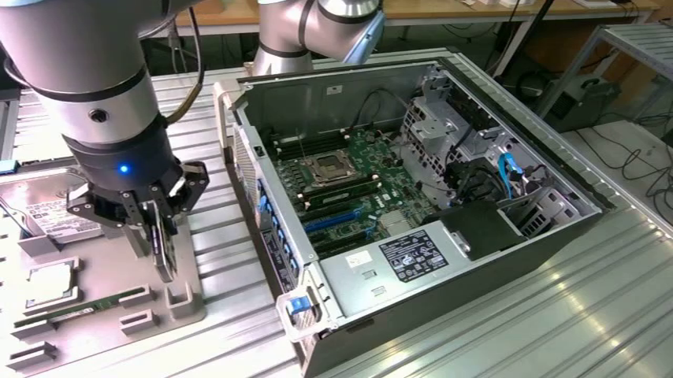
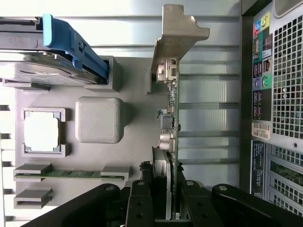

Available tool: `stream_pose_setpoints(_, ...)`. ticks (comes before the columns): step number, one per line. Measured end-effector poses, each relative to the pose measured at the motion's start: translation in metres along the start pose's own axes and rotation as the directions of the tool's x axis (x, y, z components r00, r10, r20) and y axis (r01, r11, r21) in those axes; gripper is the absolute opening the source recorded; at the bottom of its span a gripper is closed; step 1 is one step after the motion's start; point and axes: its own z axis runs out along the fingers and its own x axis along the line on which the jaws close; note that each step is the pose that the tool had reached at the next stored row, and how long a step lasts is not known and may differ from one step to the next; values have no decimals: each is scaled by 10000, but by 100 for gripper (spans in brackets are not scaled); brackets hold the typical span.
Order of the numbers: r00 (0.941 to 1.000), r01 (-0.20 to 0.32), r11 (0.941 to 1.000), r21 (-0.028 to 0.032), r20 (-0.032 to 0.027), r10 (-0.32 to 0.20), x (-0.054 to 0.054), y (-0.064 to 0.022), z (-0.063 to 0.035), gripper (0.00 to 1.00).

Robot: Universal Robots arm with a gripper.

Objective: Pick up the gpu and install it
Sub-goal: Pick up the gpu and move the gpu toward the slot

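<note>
The gpu [image 1: 164,250] stands on edge as a thin card over the side of the grey holder tray [image 1: 184,303] nearest the computer. I cannot tell whether its lower edge touches the tray. My gripper [image 1: 156,214] comes down from above and is shut on the card's top edge. In the wrist view the gpu [image 2: 172,113] shows edge-on, with green board and a silver bracket [image 2: 179,33] at its far end. My gripper [image 2: 165,201] has a black finger [image 2: 140,201] on each face of the card.
The open computer case [image 1: 462,87] lies on the exterior view's right, its motherboard [image 1: 347,189] with blue slots [image 1: 339,222] exposed. On the tray [image 2: 137,85] sit a hard drive [image 2: 47,66], a processor [image 2: 41,132] and a memory stick [image 2: 71,173]. The case's rear panel [image 2: 279,94] is close beside the card.
</note>
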Motion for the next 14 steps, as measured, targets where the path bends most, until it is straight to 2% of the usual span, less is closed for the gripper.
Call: stream_pose_setpoints(14, 10000, 0, 10000, 0, 0, 0, -3, 4, -209, 28)
